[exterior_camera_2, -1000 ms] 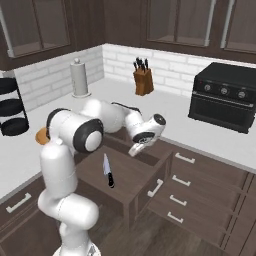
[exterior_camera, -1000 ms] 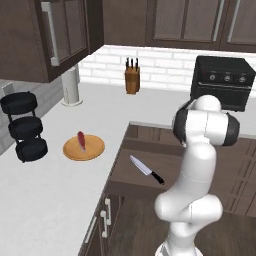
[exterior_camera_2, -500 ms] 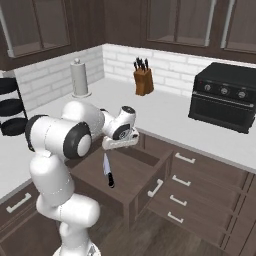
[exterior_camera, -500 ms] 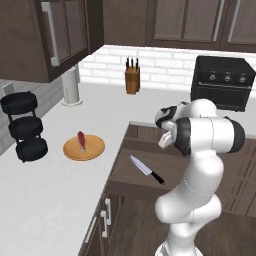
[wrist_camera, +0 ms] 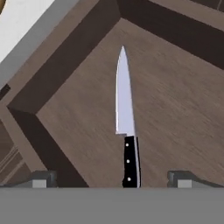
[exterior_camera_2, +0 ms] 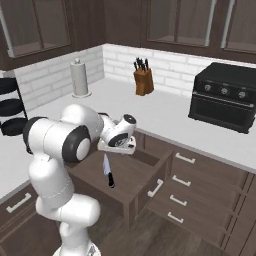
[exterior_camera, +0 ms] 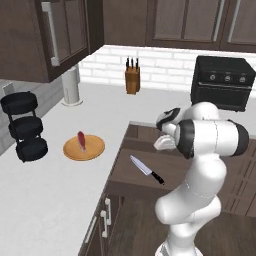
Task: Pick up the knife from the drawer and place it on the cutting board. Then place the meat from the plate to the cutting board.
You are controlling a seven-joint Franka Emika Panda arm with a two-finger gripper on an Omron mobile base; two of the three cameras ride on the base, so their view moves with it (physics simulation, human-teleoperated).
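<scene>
Down in the open drawer (exterior_camera: 131, 172) the knife (exterior_camera: 146, 169) lies flat on the bare wooden floor, alone, clear of the walls, so you have room on both sides of it. Your pincer (wrist_camera: 112, 178) hangs over it with its tips spread wide, nothing between them, and the black handle (wrist_camera: 130, 162) sits between the tips in the hand view, the blade (wrist_camera: 123, 100) pointing away toward the far corner.

Judge the knife as stiff and fairly light, with most of its weight likely near where handle meets blade. Take it by the handle, close to the blade end, so it should not swing nose-down when lifted. Keep off the blade: it is thin, smooth and probably slippery, and a flat steel face gives your tips little to bite on. Because it lies so low, you will likely need to bring the tips right down to the drawer floor before closing.

Over on the bench (exterior_camera: 45, 200), the meat (exterior_camera: 81, 140) rests on the plate (exterior_camera: 84, 148); it looks small and soft, so squeeze it gently later.
</scene>
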